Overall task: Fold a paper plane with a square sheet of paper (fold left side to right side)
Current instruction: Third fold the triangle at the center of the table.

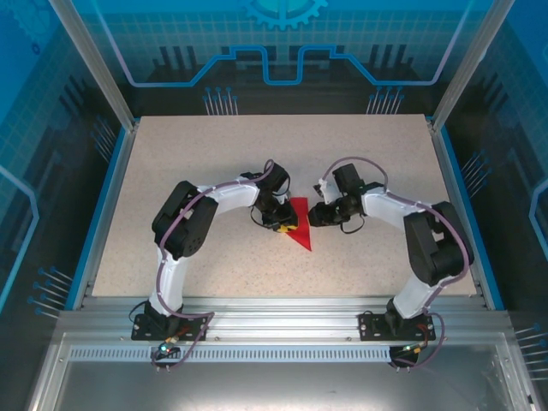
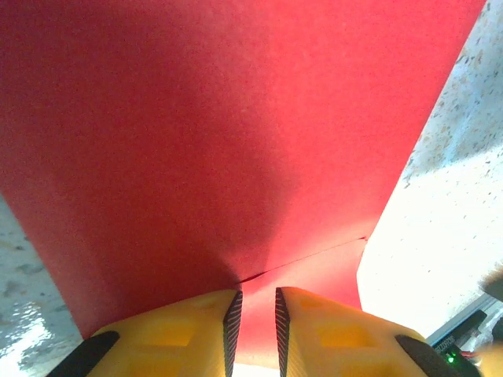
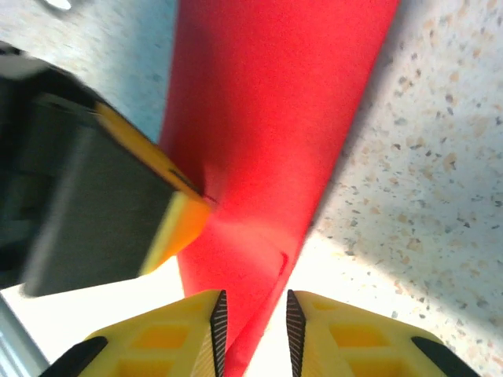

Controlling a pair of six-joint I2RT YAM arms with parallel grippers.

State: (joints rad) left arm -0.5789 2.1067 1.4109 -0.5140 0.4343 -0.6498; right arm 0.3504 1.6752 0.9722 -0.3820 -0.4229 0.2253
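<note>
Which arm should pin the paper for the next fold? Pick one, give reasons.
Probably left: its claw is on the paper's wide part, tips touching it. The right claw is part open beside the paper's right edge.

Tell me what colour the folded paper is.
The paper is plain bright red; the left wrist view shows it best.

I can read no text, label, brand or number on my feeds. The one sign I make out is a gear emblem (image 1: 285, 10) on the blue back wall (image 1: 171, 43).
</note>
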